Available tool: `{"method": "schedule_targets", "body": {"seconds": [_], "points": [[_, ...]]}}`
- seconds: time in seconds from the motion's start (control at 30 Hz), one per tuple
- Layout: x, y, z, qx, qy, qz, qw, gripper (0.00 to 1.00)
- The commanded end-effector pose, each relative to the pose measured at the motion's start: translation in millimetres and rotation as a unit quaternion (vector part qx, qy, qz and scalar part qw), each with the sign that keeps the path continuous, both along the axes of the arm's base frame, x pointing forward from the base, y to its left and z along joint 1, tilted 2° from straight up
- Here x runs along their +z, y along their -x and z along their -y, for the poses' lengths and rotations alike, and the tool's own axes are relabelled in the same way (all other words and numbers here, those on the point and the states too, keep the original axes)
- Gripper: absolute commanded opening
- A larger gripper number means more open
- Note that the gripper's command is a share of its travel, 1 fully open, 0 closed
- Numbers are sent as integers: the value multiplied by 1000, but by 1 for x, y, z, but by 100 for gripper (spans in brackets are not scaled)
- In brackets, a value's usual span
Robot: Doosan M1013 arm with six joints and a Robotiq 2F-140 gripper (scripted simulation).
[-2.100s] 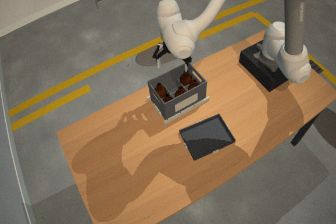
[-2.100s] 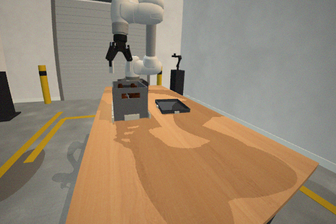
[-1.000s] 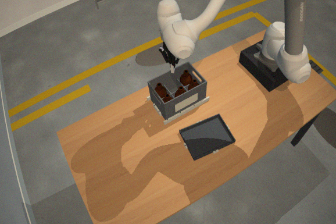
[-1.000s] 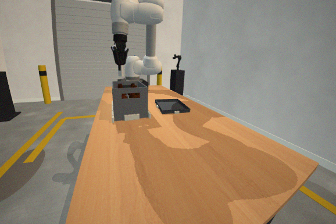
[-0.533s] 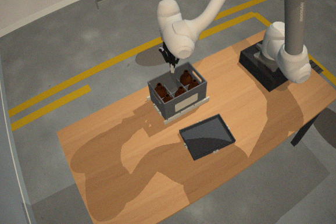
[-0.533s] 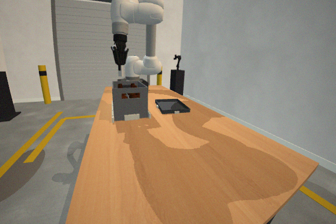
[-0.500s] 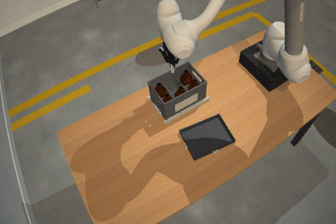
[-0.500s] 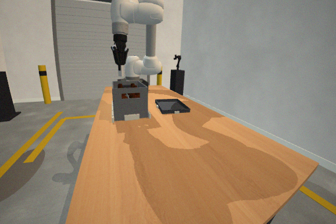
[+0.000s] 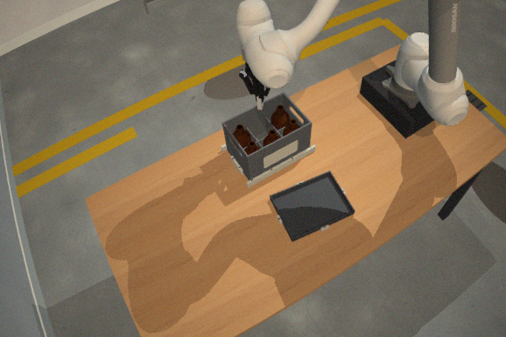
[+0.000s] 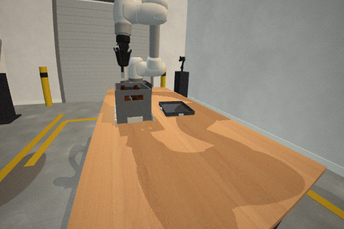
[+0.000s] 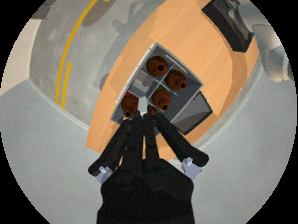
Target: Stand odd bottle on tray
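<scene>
My gripper (image 9: 260, 104) (image 10: 122, 74) (image 11: 143, 102) is shut with nothing between its fingertips. It points down above the grey crate (image 9: 258, 168) (image 10: 122, 109), over the middle of its back row. Five brown bottles stand in the crate: two in the back row, at the right (image 9: 280, 118) (image 11: 157, 66) and left (image 9: 241, 136) (image 11: 130, 105), and three along the front. The back middle compartment holds no bottle. The fingers partly hide one bottle in the wrist view. The dark tray (image 9: 308, 198) (image 10: 175, 108) (image 11: 192, 116) lies flat, with no bottle on it. Neck differences are too small to tell.
The crate sits between pale locating strips (image 9: 282, 166) on the wooden table (image 9: 153, 202) (image 10: 101, 161). Small pale blocks hold the tray's edges. The arm's black base (image 9: 390, 106) stands at the table's far right in the top view.
</scene>
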State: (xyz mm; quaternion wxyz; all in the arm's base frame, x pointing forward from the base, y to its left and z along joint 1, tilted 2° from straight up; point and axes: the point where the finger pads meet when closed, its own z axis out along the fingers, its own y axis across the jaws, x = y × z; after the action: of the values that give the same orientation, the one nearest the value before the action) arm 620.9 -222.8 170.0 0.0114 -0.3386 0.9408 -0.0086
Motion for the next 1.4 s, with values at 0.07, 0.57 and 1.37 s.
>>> {"method": "schedule_targets", "body": {"seconds": [0.07,0.57,1.37], "points": [[3,0,4,-5,2,1,1000,0],[3,0,4,-5,2,1,1000,38],[3,0,4,-5,2,1,1000,38]]}}
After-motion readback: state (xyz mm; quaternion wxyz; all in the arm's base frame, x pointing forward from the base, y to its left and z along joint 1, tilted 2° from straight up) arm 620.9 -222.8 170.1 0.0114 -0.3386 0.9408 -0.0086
